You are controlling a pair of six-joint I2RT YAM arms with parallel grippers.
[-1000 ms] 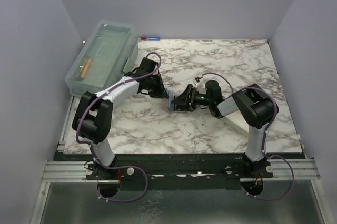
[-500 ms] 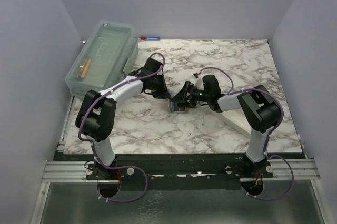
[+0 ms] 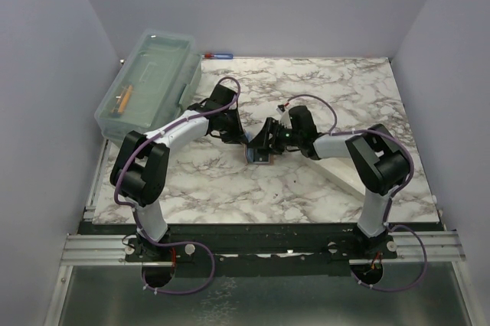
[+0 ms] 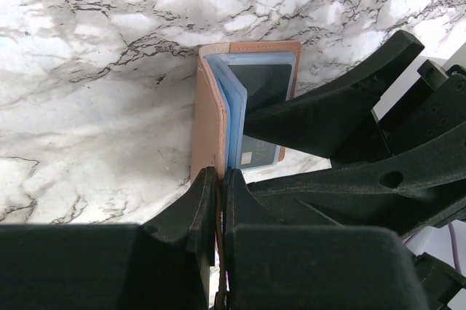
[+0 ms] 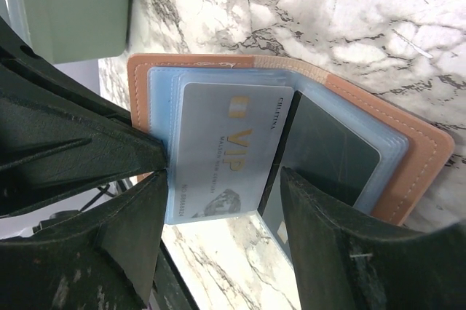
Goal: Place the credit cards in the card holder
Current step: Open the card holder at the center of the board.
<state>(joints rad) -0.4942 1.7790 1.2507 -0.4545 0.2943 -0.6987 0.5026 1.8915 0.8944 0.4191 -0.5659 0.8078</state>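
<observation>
Tan-pink leather bifold card holder (image 4: pixel 207 106) lies open near the middle of the white-and-grey marble tabletop (image 3: pixel 230 188), pinned between the two arms. The left gripper (image 4: pixel 220 179), reaching in from the far left, is clenched on the edge of one leather cover and props that flap up. The right gripper (image 5: pixel 222 179) comes in from the right with its fingers spread wide. It straddles a light-blue card marked VIP (image 5: pixel 226 135), which sits partly in the pale blue plastic sleeves (image 5: pixel 162 99), and I see no pinch on the card. A dark card (image 5: pixel 324 150) shows in the pocket on the other half.

The blue card's long axis seems to run across the right gripper's line of reach, with its free end towards those fingers and the pocket beyond it. That arm is therefore the nearer one, and any further seating of the card would be a straight push towards the back of the table, away from its own base. Meanwhile the left arm only has to hold the cover open.
</observation>
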